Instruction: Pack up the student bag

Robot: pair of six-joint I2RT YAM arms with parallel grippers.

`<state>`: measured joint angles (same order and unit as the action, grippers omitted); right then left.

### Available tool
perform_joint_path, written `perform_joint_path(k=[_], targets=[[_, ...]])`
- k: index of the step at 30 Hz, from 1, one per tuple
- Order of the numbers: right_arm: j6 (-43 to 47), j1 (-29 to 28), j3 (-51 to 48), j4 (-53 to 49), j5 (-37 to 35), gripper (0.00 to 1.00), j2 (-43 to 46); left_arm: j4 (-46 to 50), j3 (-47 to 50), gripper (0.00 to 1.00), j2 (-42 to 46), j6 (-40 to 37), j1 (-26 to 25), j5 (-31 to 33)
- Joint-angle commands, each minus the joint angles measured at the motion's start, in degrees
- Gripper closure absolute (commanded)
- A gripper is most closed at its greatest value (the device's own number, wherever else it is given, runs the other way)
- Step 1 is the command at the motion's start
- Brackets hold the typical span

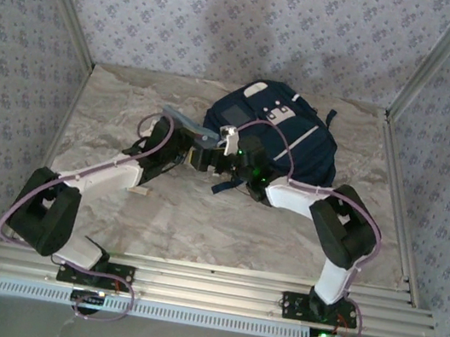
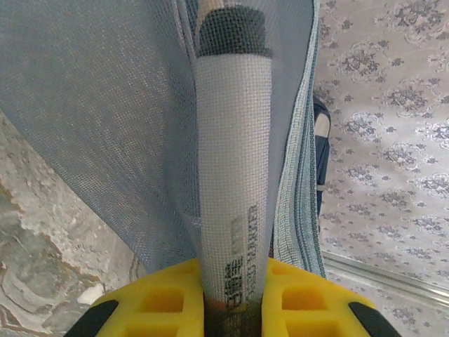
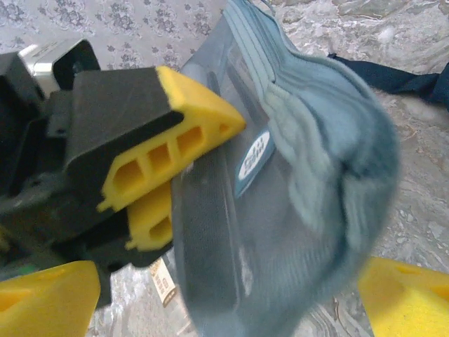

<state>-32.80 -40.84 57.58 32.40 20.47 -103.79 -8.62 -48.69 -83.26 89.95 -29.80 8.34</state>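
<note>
Where the counter (image 1: 198, 225) meets the back wall, the student bag (image 1: 278, 134) lies flat, right of centre, front panel up. Grey-blue mesh pouch (image 3: 302, 175) is held up just beside its left edge. Left gripper (image 2: 235, 274) clenched on one end of the pouch. Right gripper (image 3: 231, 281) spread wide, one finger either side of the pouch, not gripping. White marker (image 2: 231, 161) sits inside the pouch, dark cap pointing away from the left gripper.

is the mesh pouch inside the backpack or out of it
Out. The left end effector grips the mesh pouch beside the student bag, with the table showing around it.
</note>
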Motion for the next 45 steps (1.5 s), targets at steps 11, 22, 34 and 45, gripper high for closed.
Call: perform_joint_path(k=[11, 22, 34, 45], targets=[[-6.8, 3.2, 3.6, 5.9, 5.0, 0.71, -5.0, -4.6, -2.2, 0.92, -1.7, 4.2, -1.4, -3.3], [-3.9, 8.1, -0.1, -5.4, 4.3, 0.85, 5.7, 8.9, -14.6, 0.01, -3.9, -15.0, -1.4, -11.5], [3.7, 25.0, -8.0, -35.0, 0.0, 0.88, 33.6, 36.6, -46.6, 0.01, -19.7, -51.8, -5.3, -20.5], [5.7, 51.3, -13.3, -55.0, 4.7, 0.9, 53.1, 58.8, -83.3, 0.05, -45.2, -75.3, -15.3, -18.6]])
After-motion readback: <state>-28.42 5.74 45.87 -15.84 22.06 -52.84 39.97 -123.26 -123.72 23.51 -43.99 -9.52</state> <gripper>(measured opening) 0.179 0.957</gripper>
